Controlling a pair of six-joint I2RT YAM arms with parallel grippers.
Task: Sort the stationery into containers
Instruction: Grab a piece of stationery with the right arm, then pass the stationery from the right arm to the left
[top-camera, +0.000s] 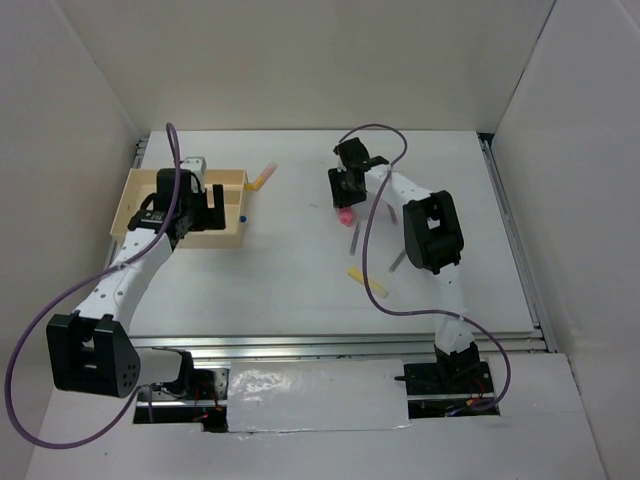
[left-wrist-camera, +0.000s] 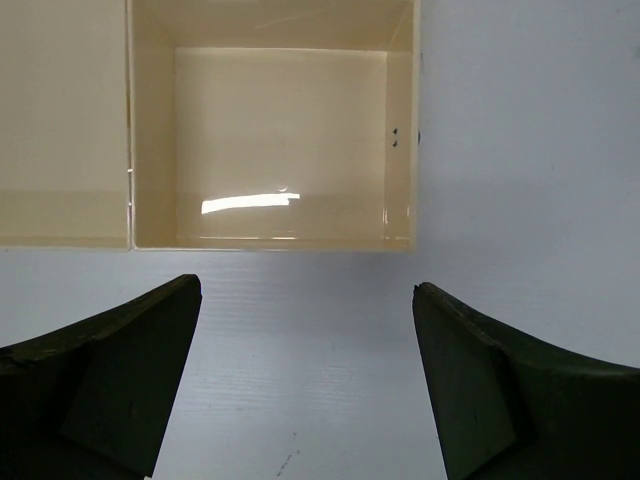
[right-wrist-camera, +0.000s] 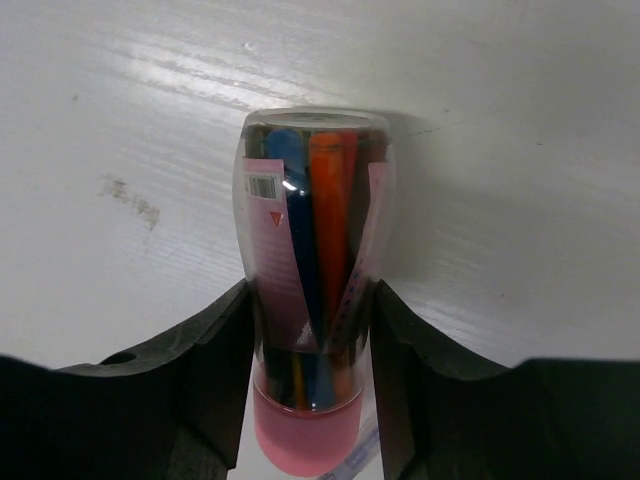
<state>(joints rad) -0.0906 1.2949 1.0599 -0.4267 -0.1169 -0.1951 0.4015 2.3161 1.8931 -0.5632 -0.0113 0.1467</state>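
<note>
Barcode label (right-wrist-camera: 262, 187) on gripped pink tube (right-wrist-camera: 306, 260); text illegible.

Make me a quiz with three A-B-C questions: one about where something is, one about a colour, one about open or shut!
1. The plastic tray is by: A) the left arm B) the right arm C) neither.
2. The cap on the clear tube is: A) green B) pink C) black.
3. The left end effector is: A) open B) shut on a pen C) holding the tray.
Answers: 1 A, the left arm reaches over it. 2 B, pink shows inside the right end effector. 3 A, its fingers stand apart, empty.
</note>
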